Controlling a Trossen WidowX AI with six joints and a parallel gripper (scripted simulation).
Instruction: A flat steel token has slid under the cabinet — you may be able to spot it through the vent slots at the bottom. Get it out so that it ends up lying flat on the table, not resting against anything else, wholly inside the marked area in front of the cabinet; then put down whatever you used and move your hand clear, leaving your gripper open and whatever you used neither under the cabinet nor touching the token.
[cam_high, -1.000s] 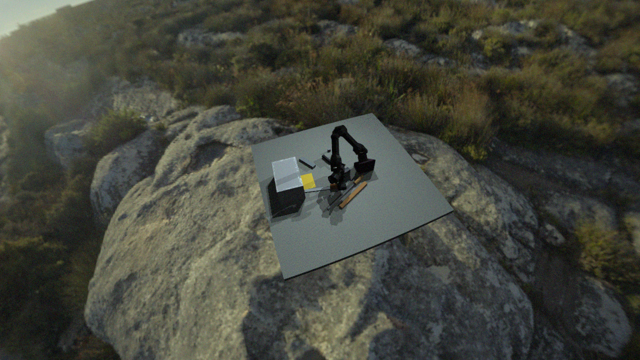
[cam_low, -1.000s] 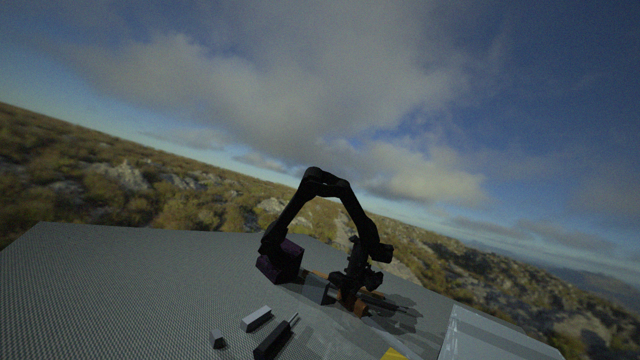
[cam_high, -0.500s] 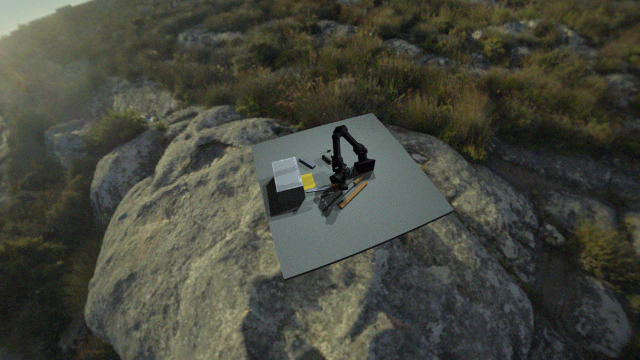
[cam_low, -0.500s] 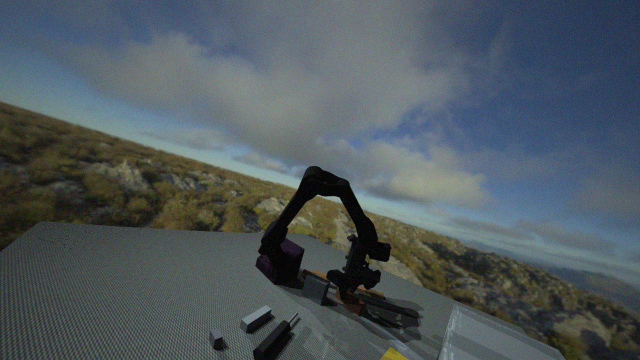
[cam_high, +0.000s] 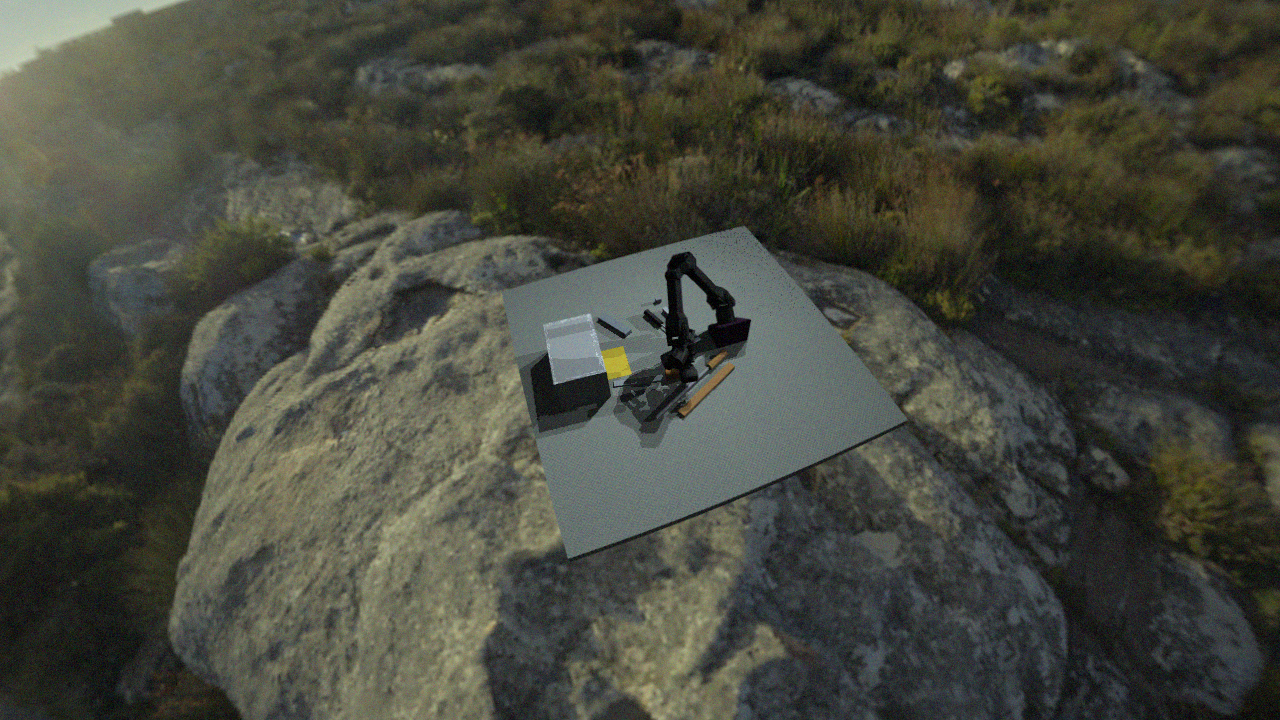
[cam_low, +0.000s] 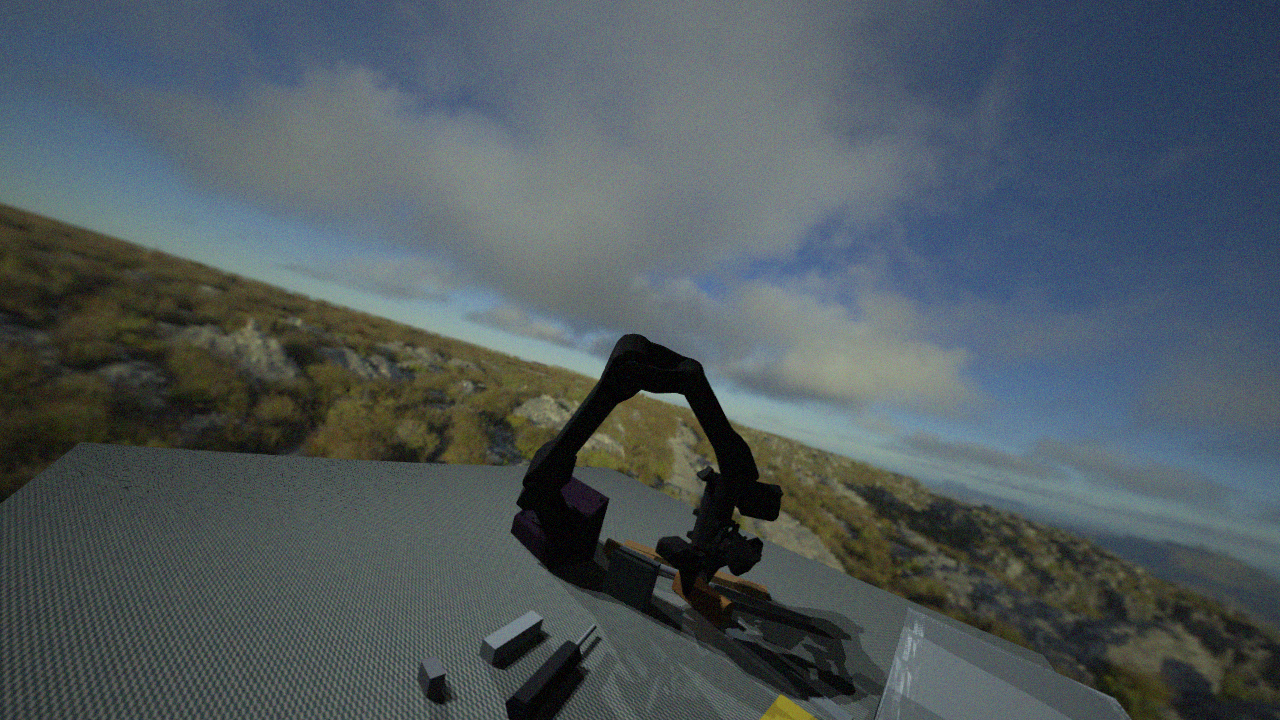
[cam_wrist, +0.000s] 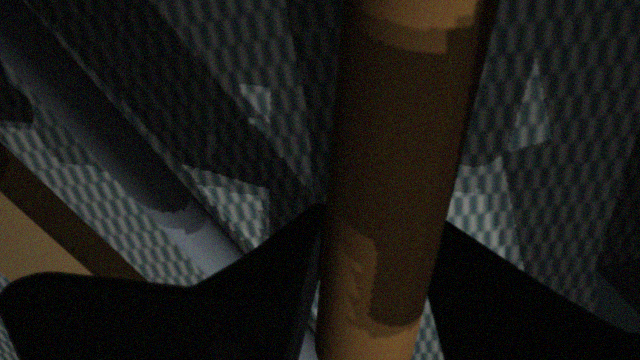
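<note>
Orange handle pinched in the pincer, out in front of the cabinet.
The orange handle (cam_high: 671, 371) (cam_low: 713, 608) (cam_wrist: 400, 150) is gripped between the fingers of the pincer (cam_high: 678, 370) (cam_low: 696, 580) (cam_wrist: 373, 222), which is held low over the counter (cam_high: 733, 465) (cam_low: 223, 537) (cam_wrist: 540, 120). A thin shaft (cam_high: 637, 385) is seen between the handle and the cabinet (cam_high: 575, 349) (cam_low: 984, 676). The yellow marked area (cam_high: 615, 362) (cam_low: 785, 710) is set just beside the cabinet's front. The steel token cannot be made out, so its place cannot be told. A long orange-brown bar (cam_high: 707, 390) is laid near the pincer. A black-handled tool (cam_low: 543, 682) is placed beside a pale block (cam_low: 512, 638), with a smaller block (cam_low: 432, 677) nearby.
</note>
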